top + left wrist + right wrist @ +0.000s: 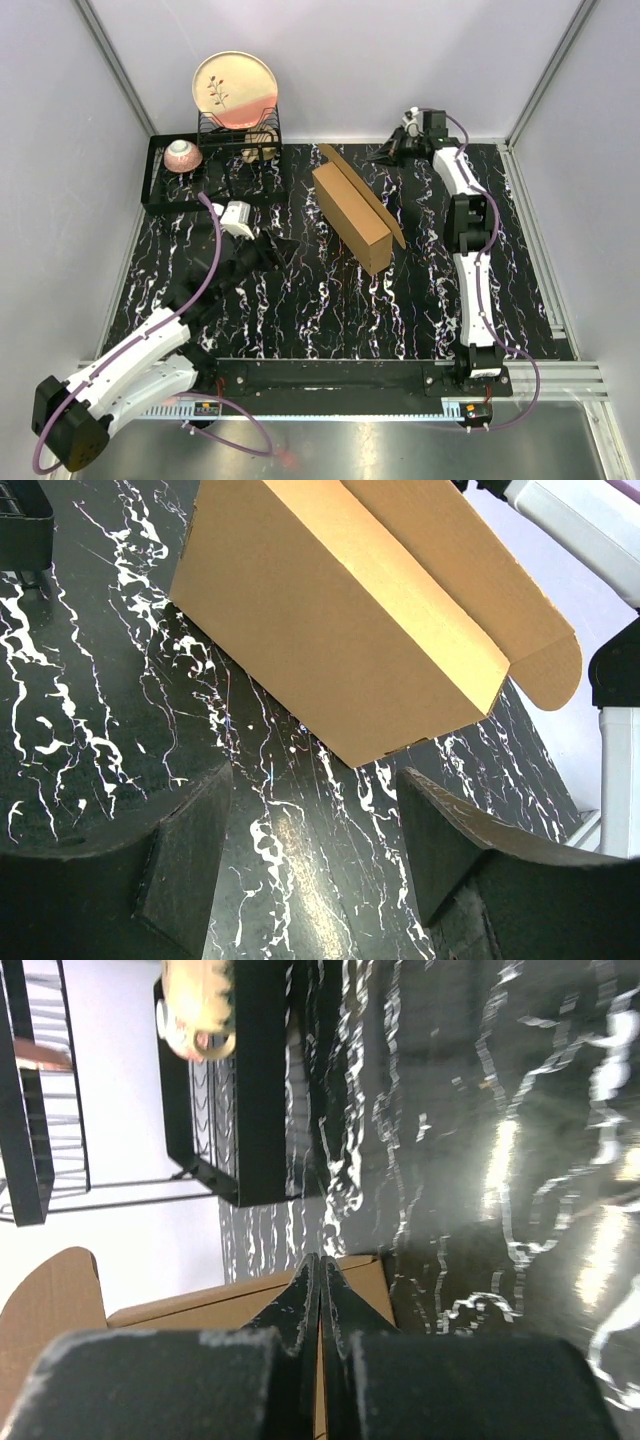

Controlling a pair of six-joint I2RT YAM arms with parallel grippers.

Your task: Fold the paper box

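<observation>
The paper box (350, 215) is a brown cardboard carton lying on the black marbled table, its long lid flap (368, 195) standing open along its right side. My left gripper (280, 248) is open and empty just left of the box's near end. In the left wrist view the box (330, 630) lies beyond the spread fingers (190, 850), apart from them. My right gripper (383, 155) is shut and empty near the back, right of the flap's far end. In the right wrist view its tips (319, 1260) point at the box (220, 1305) without touching it.
A black dish rack (160, 185) stands at the back left with a pink bowl (183, 155) and an upright plate (235, 90). The rack also shows in the right wrist view (250, 1080). White walls enclose the table on three sides.
</observation>
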